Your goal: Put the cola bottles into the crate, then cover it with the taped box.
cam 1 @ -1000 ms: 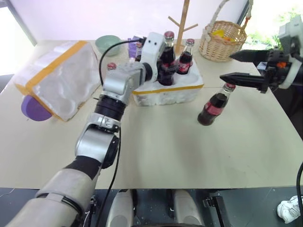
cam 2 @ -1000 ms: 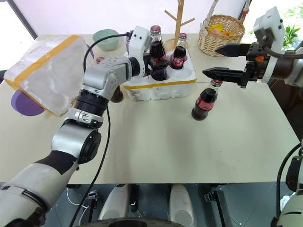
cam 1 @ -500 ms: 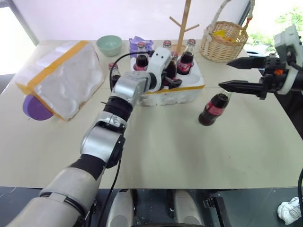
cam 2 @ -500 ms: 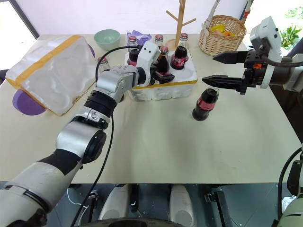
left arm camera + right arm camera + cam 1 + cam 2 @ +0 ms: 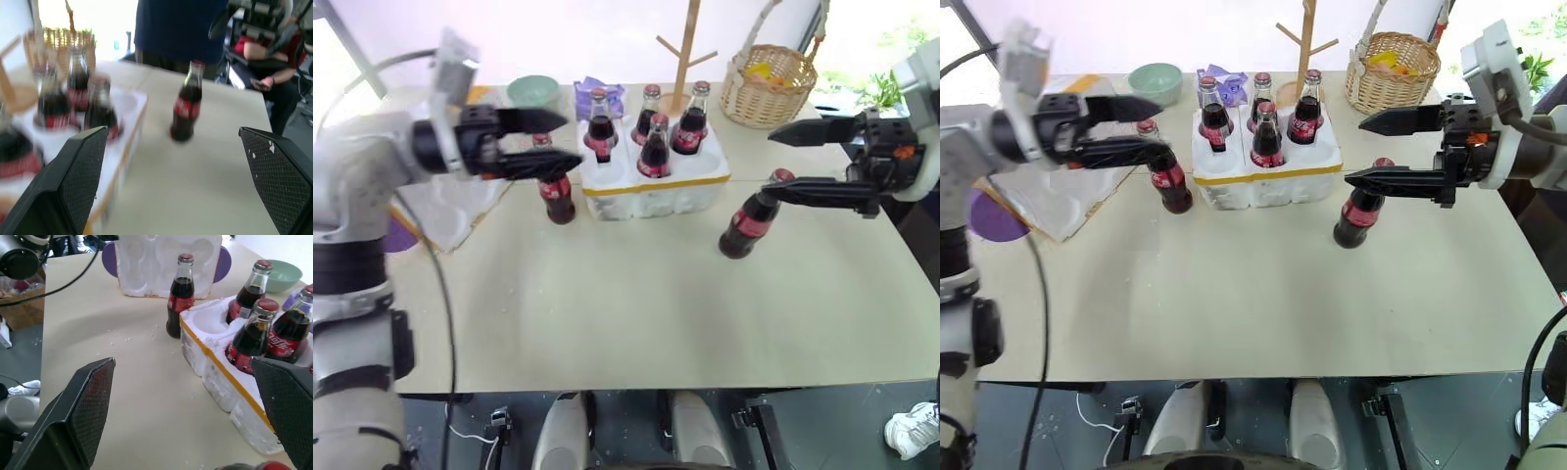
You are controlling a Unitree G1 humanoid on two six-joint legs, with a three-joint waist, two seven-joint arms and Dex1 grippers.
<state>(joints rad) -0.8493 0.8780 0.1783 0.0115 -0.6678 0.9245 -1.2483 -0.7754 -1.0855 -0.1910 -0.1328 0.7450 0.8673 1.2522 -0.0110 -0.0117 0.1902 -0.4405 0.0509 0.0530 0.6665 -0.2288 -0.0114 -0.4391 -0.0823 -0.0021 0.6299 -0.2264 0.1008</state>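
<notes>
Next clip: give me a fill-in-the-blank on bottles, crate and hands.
The crate holds ____ cola bottles.
____ more bottles stand on the table outside it.
The taped box lies to the crate's ____.
Both the left hand and right hand are ____.

Missing words: four; two; left; open

- A robot test room: a plain beige table (image 5: 1263, 294) set with props.
- Trailing cables (image 5: 54, 281), seated person (image 5: 266, 63) watching from beside the table.
</notes>
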